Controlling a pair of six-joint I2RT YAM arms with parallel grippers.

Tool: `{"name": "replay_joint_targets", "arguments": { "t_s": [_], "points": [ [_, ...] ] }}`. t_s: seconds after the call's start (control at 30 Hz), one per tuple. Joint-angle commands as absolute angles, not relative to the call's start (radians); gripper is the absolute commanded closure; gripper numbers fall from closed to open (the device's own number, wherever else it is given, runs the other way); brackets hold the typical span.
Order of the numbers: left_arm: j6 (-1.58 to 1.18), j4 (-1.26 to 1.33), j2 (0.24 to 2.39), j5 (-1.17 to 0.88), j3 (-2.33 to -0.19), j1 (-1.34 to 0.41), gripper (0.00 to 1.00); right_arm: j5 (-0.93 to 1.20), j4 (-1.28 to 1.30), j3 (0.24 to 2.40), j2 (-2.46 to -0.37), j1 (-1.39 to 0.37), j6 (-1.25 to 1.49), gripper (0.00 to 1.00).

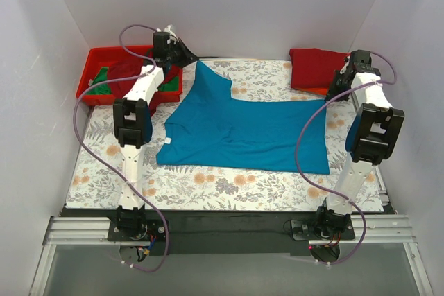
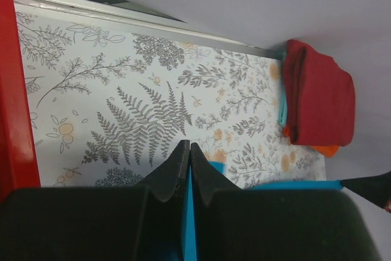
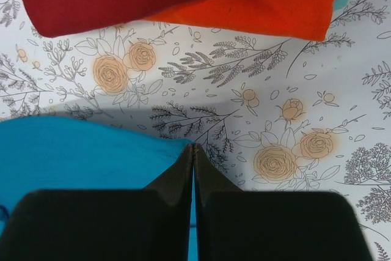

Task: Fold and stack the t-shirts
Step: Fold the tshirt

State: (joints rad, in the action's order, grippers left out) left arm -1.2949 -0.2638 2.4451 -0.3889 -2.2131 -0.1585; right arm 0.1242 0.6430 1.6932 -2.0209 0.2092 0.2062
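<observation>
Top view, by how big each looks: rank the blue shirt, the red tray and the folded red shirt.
Largest: blue shirt
Next: red tray, though partly hidden
Smallest: folded red shirt

My overhead feed is bright and evenly lit: the white walls spread soft light, leaving only faint shadows under the arms and no glare. On both wrist feeds the black gripper fingers look dark and slightly soft near the lens. A grey shadow lies on the floral tablecloth along the teal-blue t-shirt.
</observation>
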Motion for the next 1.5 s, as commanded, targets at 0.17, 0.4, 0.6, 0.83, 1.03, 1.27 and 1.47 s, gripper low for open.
{"name": "replay_joint_targets", "arguments": {
  "t_s": [0.17,0.4,0.6,0.83,1.03,1.27,1.47],
  "points": [
    [-1.204,-0.193,2.162,-0.517,-1.936,-0.158,1.00,0.150,0.661,1.657,-1.939,0.215,0.189,0.99],
    [-1.152,-0.170,1.938,-0.575,-1.588,-0.158,1.00,0.149,0.660,1.517,-1.829,0.216,0.160,0.99],
    [-1.086,-0.205,1.738,-0.540,-1.372,-0.158,1.00,0.103,0.658,1.430,-1.772,0.215,0.140,0.99],
    [-1.071,-0.236,1.534,-0.469,-1.111,-0.158,1.00,0.055,0.657,1.375,-1.735,0.216,0.141,0.99],
    [-1.071,-0.271,1.433,-0.394,-0.983,-0.158,1.00,0.021,0.643,1.313,-1.710,0.215,0.155,0.99],
    [-1.092,-0.304,1.387,-0.302,-0.940,-0.158,1.00,0.012,0.629,1.261,-1.681,0.216,0.164,0.99],
    [-1.115,-0.330,1.355,-0.237,-0.942,-0.158,1.00,0.005,0.629,1.232,-1.666,0.216,0.163,0.99]
  ]
}}
